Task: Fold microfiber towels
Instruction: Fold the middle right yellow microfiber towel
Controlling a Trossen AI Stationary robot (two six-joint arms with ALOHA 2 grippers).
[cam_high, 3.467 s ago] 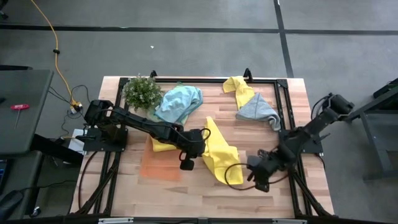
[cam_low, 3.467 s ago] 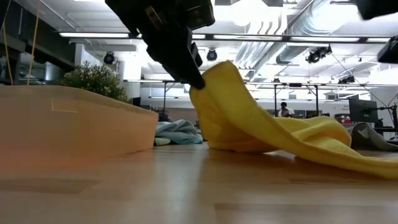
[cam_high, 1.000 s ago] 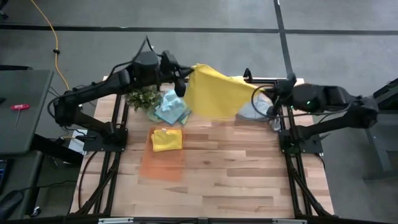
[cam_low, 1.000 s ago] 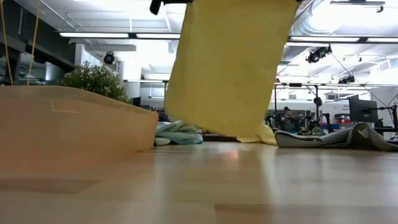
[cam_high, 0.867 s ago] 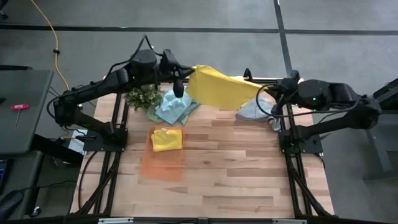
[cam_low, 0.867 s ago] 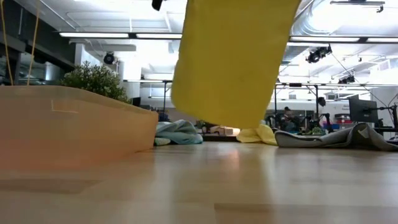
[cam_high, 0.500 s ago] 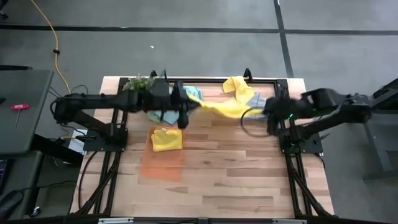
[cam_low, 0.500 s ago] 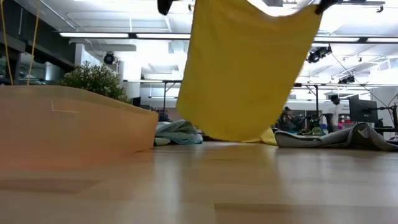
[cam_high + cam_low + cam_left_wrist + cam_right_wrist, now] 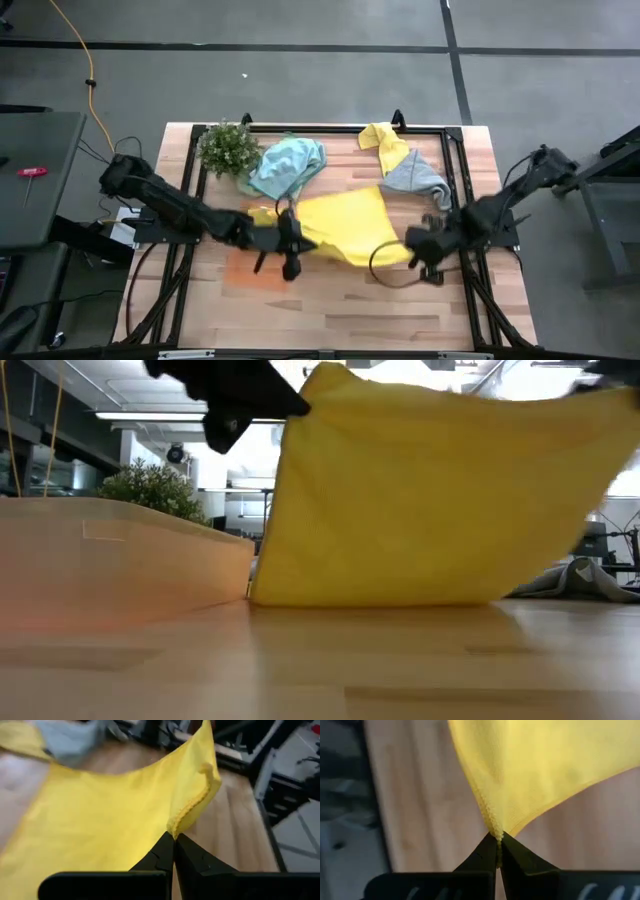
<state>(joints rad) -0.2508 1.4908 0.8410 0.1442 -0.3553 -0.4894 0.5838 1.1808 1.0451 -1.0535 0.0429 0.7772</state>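
Yellow towel (image 9: 345, 228) hangs stretched between the grippers above mid-table, its lower edge brushing the wood. Left gripper (image 9: 173, 839) and right gripper (image 9: 498, 840) each pinch a hemmed corner, fingers clamped tight. Farther back lie the blue-teal towel (image 9: 286, 164), another yellow towel (image 9: 384, 143) and the grey towel (image 9: 414, 177).

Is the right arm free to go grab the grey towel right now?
Probably not: the right pincer is shut on a corner of the yellow towel, stretched to the left pincer. The grey towel lies uncovered behind it.
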